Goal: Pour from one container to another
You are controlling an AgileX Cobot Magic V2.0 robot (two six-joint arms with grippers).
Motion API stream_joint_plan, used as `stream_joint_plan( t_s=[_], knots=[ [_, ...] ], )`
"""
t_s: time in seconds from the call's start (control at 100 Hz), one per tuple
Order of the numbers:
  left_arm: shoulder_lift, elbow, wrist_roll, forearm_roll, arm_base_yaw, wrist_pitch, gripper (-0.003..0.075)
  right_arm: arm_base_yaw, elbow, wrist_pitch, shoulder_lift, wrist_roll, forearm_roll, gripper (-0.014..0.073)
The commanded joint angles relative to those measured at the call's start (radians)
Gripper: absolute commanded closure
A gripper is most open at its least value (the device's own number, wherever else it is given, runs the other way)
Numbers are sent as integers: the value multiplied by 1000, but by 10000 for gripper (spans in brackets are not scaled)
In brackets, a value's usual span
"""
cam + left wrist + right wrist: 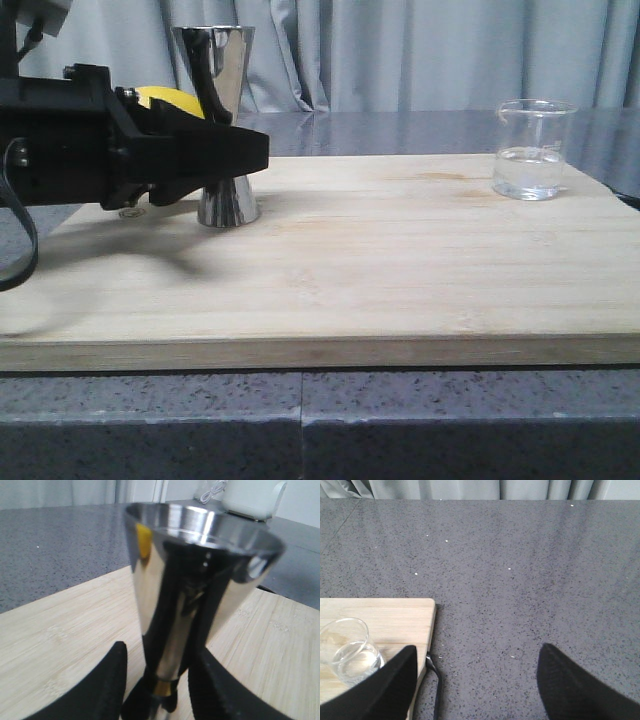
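jigger: tall shiny steel one (222, 120) standing upright on the bamboo board (400, 260), far-left area, gold band at the waist shows up in the left wrist view (165, 687)
left gripper: (235, 150) reaching in sideways at jigger waist height, fingers (107, 680) sit either side of the narrow part with a bit of gap, so spread and not clamped as far as I can see
beaker: small clear glass one (533, 150) at the far-right of the board, upright, some clear liquid in the bottom, well apart from the jigger
right gripper: (475, 680) wide apart, over the grey counter (520, 555) just off the board edge, beaker (347, 650) nearby
lemon: yellow bit (165, 100) peeking out behind the left arm, beside the jigger
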Motion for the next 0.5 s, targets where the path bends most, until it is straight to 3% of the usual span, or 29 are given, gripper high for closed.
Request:
stream_joint_plan(
  t_s=[0.0, 0.49],
  knots=[
    [-30, -24, -10, -34, 3, -63, 494, -5, -26, -89, 2, -5, -7, 155],
    [-30, -24, -10, -34, 3, -65, 696, -5, -26, -111, 6, -5, -7, 155]
  ],
)
